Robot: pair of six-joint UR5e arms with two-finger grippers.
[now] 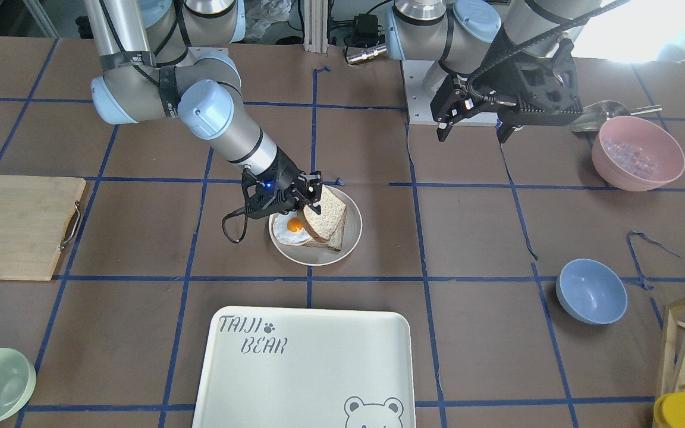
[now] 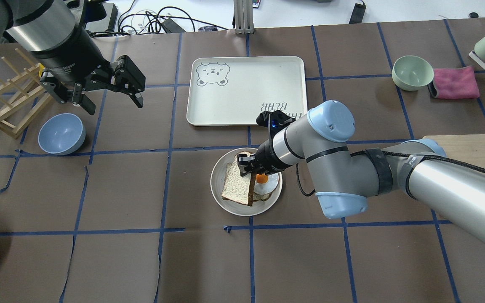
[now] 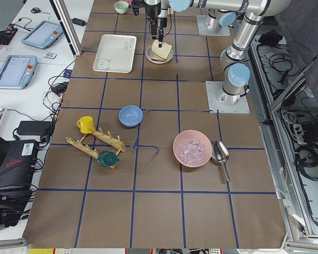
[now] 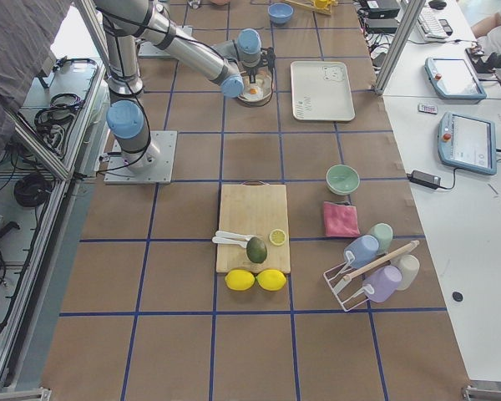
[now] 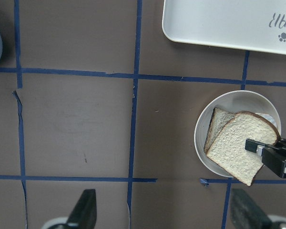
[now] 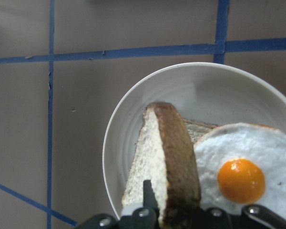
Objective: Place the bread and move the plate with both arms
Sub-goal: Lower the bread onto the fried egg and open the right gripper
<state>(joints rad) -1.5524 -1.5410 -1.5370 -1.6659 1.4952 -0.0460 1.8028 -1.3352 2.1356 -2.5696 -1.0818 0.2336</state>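
Note:
The bread (image 1: pixel 326 213), a pale speckled slice with a dark crust, is held tilted on edge over the round cream plate (image 1: pixel 351 241). My right gripper (image 1: pixel 313 199) is shut on its top edge. On the plate lie a second slice (image 1: pixel 333 241) and a fried egg (image 1: pixel 292 228). The right wrist view shows the bread's crust (image 6: pixel 174 162) beside the egg (image 6: pixel 241 180) inside the plate (image 6: pixel 133 119). The overhead view shows bread (image 2: pixel 237 185), plate (image 2: pixel 217 185) and right gripper (image 2: pixel 246 162). My left gripper (image 2: pixel 114 105) is open and empty, high above the table, well away from the plate.
The white TAIJI BEAR tray (image 2: pixel 246 90) lies just beyond the plate. A blue bowl (image 2: pixel 61 134) and a wooden rack (image 2: pixel 6 101) sit clear of the left arm. A pink bowl (image 1: pixel 637 151), a cutting board (image 1: pixel 15 226) and a green bowl (image 2: pixel 413 72) stand further off.

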